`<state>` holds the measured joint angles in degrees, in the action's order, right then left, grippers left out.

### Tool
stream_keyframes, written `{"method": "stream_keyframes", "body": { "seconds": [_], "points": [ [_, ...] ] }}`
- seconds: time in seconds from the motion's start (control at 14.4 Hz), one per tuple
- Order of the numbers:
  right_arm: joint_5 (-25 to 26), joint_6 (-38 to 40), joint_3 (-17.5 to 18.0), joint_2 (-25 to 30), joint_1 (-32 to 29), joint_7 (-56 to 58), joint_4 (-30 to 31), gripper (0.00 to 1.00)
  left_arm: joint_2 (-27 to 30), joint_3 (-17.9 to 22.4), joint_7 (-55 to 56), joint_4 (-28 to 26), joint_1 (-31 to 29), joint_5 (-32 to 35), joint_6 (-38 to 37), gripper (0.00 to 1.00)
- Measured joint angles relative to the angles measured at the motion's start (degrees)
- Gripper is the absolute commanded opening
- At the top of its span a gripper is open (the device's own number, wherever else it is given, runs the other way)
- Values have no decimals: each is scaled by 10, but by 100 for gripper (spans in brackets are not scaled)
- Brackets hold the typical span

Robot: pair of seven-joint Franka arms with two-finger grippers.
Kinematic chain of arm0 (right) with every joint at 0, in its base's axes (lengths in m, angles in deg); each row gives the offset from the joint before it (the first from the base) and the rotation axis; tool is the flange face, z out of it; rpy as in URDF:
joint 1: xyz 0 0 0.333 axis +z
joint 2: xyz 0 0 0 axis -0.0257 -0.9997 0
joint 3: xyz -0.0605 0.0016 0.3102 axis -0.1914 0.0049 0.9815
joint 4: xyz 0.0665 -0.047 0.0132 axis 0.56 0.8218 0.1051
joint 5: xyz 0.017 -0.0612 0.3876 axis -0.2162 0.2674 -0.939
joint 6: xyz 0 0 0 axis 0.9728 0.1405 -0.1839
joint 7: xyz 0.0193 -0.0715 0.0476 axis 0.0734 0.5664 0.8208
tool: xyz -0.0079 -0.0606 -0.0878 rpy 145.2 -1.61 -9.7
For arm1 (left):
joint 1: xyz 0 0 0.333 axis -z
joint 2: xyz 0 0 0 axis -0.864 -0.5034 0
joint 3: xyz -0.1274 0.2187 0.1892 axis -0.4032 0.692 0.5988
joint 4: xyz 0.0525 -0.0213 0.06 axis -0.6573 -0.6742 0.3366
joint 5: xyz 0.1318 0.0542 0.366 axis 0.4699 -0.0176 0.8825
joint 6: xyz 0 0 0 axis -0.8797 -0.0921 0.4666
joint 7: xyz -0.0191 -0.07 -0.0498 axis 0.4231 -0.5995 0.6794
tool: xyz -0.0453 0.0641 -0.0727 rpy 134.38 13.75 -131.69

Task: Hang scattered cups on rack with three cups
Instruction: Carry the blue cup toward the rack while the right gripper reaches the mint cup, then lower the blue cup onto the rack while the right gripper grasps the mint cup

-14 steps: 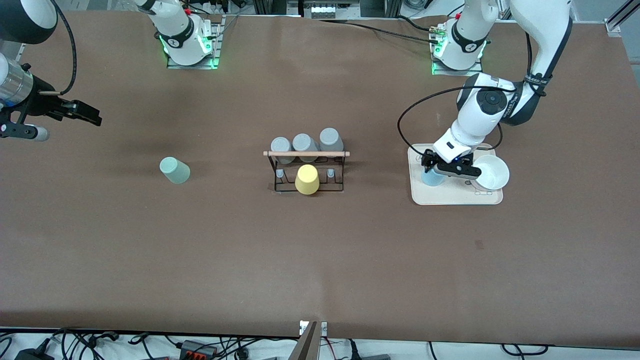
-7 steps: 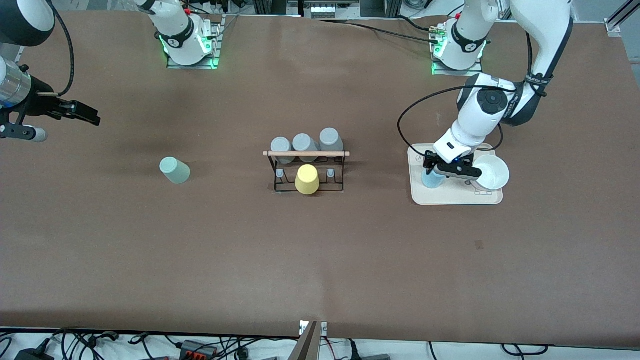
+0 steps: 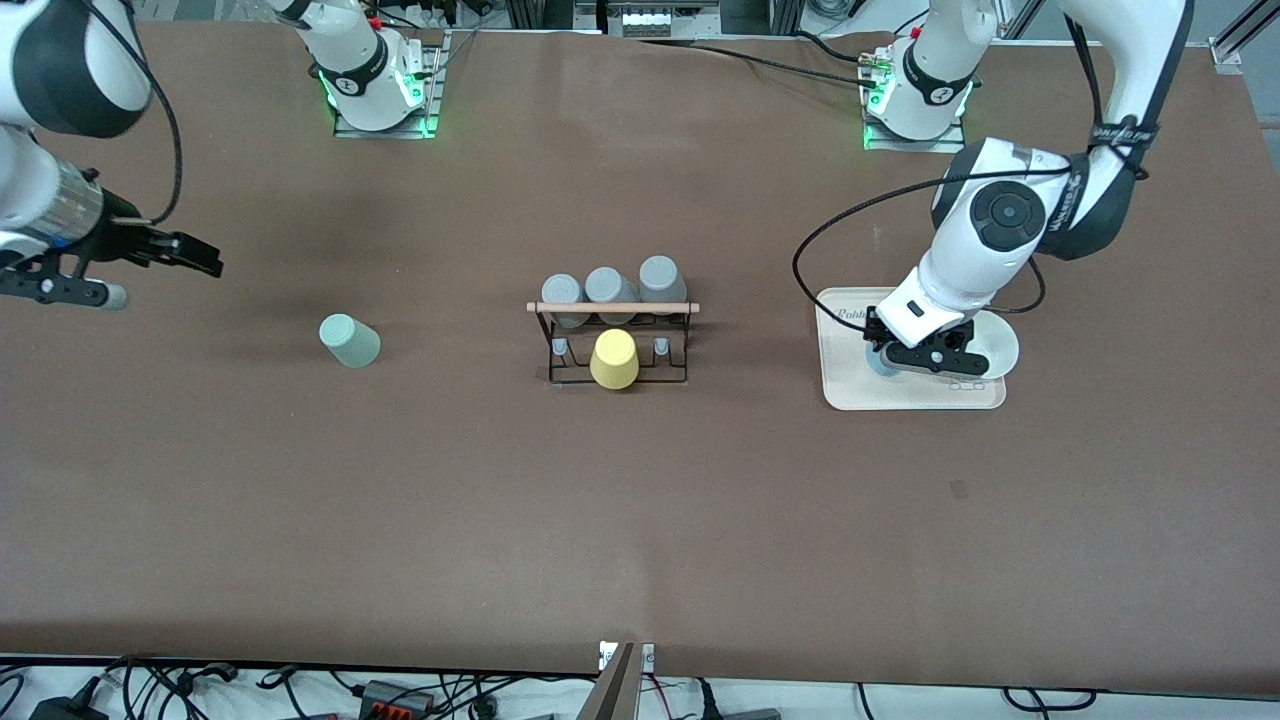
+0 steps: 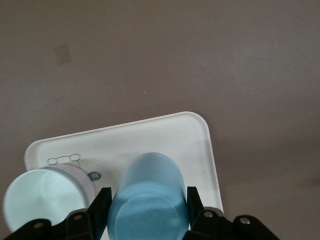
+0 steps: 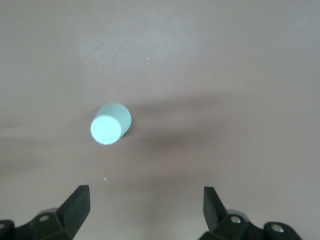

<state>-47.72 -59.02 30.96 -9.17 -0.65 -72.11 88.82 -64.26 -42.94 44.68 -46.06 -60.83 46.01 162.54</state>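
Brown matte tabletop (image 3: 640,500): covers the whole work area, pretty flat and uniform.
Blue cup (image 4: 148,197): smooth light blue plastic, tapered, flat closed end facing the left wrist camera. It's lifted above the cream tray, right beside the white bowl. From the front you only get a sliver of it (image 3: 878,366) under the arm.
Left gripper (image 4: 145,207): up over the tray, black fingers (image 4: 101,202) pressed against both sides of the blue cup, so it's grasping it. The front view (image 3: 925,357) shows only part of that grip.
Cream tray (image 3: 850,385): rounded-corner rectangle, glossy, toward the left arm's end of the table; rim is clear in the wrist view (image 4: 207,145).
White bowl (image 3: 995,345): round, on the tray; also seen at (image 4: 42,195).
Mint cup (image 3: 349,341): pale green, tapered, standing upside down on the bare table toward the right arm's end; also at (image 5: 110,123).
Right gripper (image 5: 145,202): hanging over bare table near the mint cup, fingers spread wide apart, nothing in them. Front view (image 3: 190,255).
Rack (image 3: 615,345): thin black wire, wooden rod on top, mid-table.
Grey cups (image 3: 610,288): three, upside down on the rack's pegs.
Yellow cup (image 3: 613,359): on the rack's row nearer the front camera.
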Motion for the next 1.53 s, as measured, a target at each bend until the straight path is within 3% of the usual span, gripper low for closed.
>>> {"method": "stream_keyframes", "body": {
  "seconds": [0.28, 0.49, 0.9, 1.25, 1.53],
  "points": [
    [0, -151, 4, -1, 7, 2, 105, 100, -7, -47, 79, 96, 13, 0, -57, 24],
    [0, -226, 8, -6, 32, 8, 146, 100, -36, -55, 165, 178, 57, 0, -97, 24],
    [0, -296, 8, -57, 40, 80, 157, 100, -103, -55, 209, 278, 87, 0, -102, 24],
    [0, -328, 8, -85, 45, 84, 157, 100, -149, -55, 339, 311, 154, 48, -102, 27],
    [0, -341, 8, -97, 53, 83, 157, 100, -187, -54, 366, 358, 183, 51, -101, 26]
  ]
}}
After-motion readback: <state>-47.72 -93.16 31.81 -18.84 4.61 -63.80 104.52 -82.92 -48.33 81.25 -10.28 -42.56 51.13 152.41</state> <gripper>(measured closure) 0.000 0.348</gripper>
